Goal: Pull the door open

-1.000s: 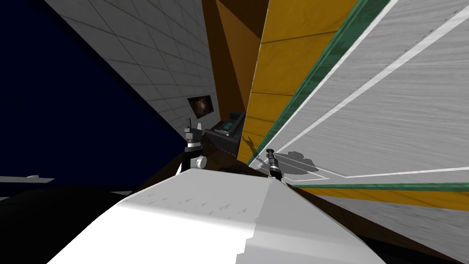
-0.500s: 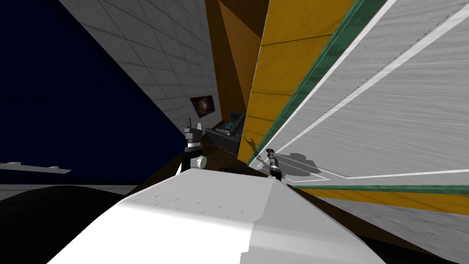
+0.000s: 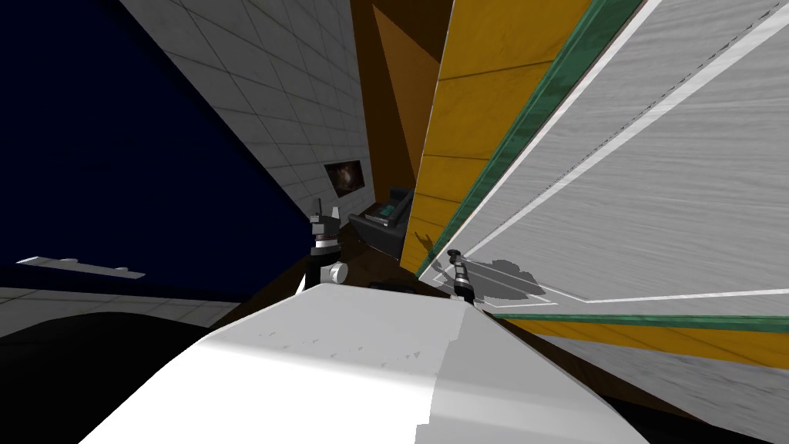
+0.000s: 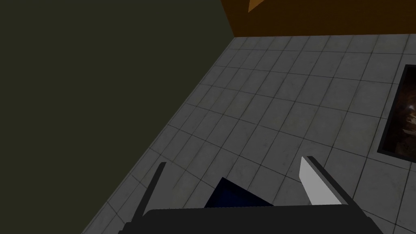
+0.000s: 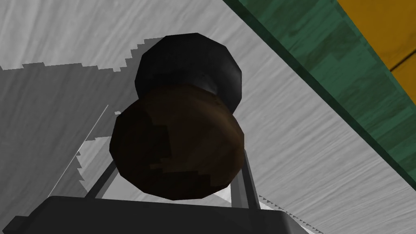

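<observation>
The door (image 3: 655, 193) is a pale grey panel with white trim lines, set in a green frame (image 3: 539, 108), and it fills the right side of the head view. Its dark brown round knob (image 5: 178, 142) stands out from the panel on a black base. My right gripper (image 5: 177, 166) is shut on the knob, with one thin finger pressing each side. From the head the right gripper (image 3: 456, 262) shows small at the door's lower corner, throwing a shadow on the panel. My left gripper (image 3: 327, 210) is raised to the left, and the left gripper (image 4: 233, 161) stands open, holding nothing.
A yellow-orange wall (image 3: 470, 100) borders the green frame. A grey tiled wall (image 3: 293, 100) with a dark picture (image 3: 344, 176) runs along the left. A dark sofa-like piece (image 3: 383, 220) sits ahead on the brown floor. A dark blue surface (image 3: 115, 154) is far left.
The whole head view has drifted a little, so I have turned slightly. The right gripper keeps its hold on the knob. The left arm has not moved.
</observation>
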You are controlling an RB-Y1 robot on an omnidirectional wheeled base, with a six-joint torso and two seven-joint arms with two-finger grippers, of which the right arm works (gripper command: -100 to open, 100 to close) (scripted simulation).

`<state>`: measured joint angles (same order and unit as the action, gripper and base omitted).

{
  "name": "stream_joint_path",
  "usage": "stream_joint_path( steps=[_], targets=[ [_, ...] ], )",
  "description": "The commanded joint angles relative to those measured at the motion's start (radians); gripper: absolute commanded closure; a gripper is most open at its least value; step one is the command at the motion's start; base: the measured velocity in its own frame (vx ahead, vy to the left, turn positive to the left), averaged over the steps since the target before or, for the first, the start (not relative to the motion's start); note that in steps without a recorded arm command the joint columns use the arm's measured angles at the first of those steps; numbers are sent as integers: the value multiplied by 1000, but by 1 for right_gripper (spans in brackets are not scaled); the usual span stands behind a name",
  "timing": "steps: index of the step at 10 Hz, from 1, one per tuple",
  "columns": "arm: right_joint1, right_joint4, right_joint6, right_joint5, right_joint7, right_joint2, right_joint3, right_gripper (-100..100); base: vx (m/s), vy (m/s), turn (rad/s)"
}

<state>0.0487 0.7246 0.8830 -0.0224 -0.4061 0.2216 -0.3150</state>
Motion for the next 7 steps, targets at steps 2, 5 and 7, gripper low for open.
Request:
stream_joint_path(
  steps=[2,5,7],
  targets=[
    [0,1,-1,26,70,-5,20,100,-43,-15,48],
    [-1,2,-4,65,139,-2,36,100,-47,-17,61],
    [-2,3,-5,86,191,0,45,100,-54,-19,52]
  ],
)
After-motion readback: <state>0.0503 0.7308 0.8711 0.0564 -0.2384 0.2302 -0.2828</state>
